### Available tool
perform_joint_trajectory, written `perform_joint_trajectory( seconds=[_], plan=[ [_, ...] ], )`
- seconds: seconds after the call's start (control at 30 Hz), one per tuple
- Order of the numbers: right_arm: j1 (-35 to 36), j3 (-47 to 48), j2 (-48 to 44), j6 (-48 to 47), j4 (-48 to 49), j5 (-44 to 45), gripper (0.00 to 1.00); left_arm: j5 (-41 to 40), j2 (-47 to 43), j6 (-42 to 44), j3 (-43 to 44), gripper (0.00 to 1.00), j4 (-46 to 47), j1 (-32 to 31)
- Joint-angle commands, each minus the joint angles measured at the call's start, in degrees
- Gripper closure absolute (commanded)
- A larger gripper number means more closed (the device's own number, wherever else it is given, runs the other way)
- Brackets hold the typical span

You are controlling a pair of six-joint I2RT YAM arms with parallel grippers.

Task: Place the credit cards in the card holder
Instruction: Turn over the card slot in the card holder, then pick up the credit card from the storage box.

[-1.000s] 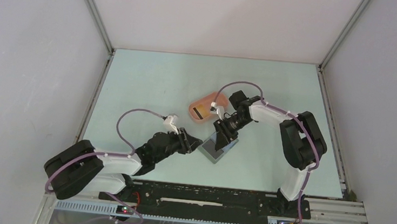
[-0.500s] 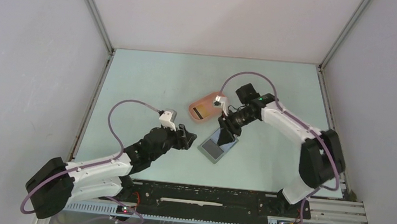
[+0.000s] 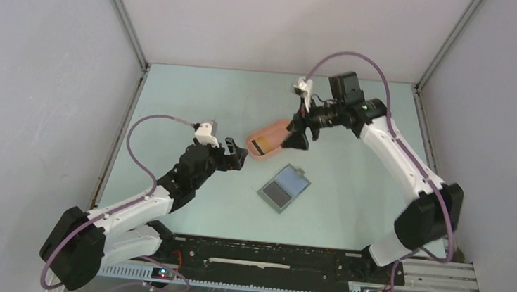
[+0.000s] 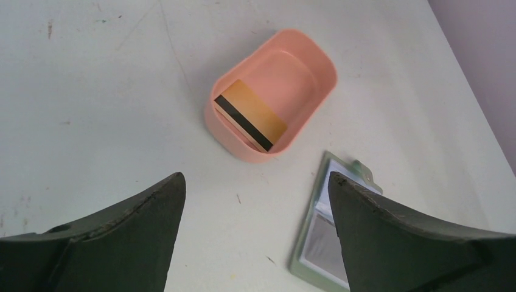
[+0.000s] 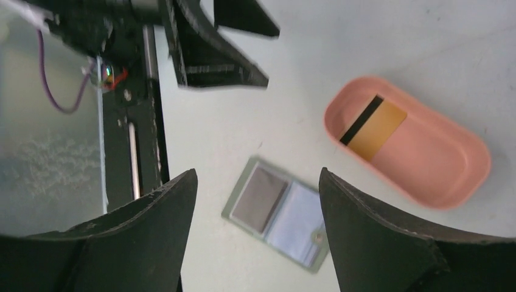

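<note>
The card holder (image 3: 284, 188) lies opened flat on the table, grey-green rimmed, one half dark and the other pale bluish (image 5: 277, 210). A yellowish-tan credit card (image 3: 262, 146) with a black stripe rests inside the pink tray (image 3: 276, 128). My left gripper (image 3: 235, 152) is open and empty, left of the tray and apart from the holder. In the left wrist view the card (image 4: 251, 115) lies ahead of that gripper (image 4: 254, 176), and the holder (image 4: 319, 240) is partly hidden by its right finger. My right gripper (image 3: 294, 136) hangs open and empty above the tray's right end, looking down on the holder and card (image 5: 372, 129).
The pink oblong tray (image 5: 462, 182) sits just behind the holder, near the table's middle. Grey walls close in the table on three sides. The black rail with the arm bases (image 3: 266, 263) runs along the near edge.
Both grippers have opened and drawn away from the card holder. The right arm rose and swung back over the tray; the left pulled back and left. The holder now lies flat alone.
</note>
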Motion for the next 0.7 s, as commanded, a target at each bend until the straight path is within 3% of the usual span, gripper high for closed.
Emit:
perform_joint_trajectory(
  seconds=[0.0,0.2,0.3,0.4,0.67],
  plan=[
    [-0.1,10.5,11.7,12.0,0.4,-2.3,0.21,4.0,3.6,-3.3,3.9,0.09,4.2,3.3],
    [2.2,16.3,23.3,22.3,5.9,9.7,0.24,3.2,8.8,-4.8,3.3,0.16,9.1,4.3],
    [3.5,20.9,29.1,24.5,4.0,12.7,0.25,3.7,12.0,-6.3,1.9,0.31,14.3,4.5],
    [3.7,24.6,33.8,26.2,3.8,14.1,0.28,4.2,15.6,-7.1,1.9,0.36,17.2,4.4],
    [3.7,32.4,44.2,27.0,0.5,16.3,0.32,3.5,21.9,-4.6,4.2,0.40,19.2,4.4]
  ],
)
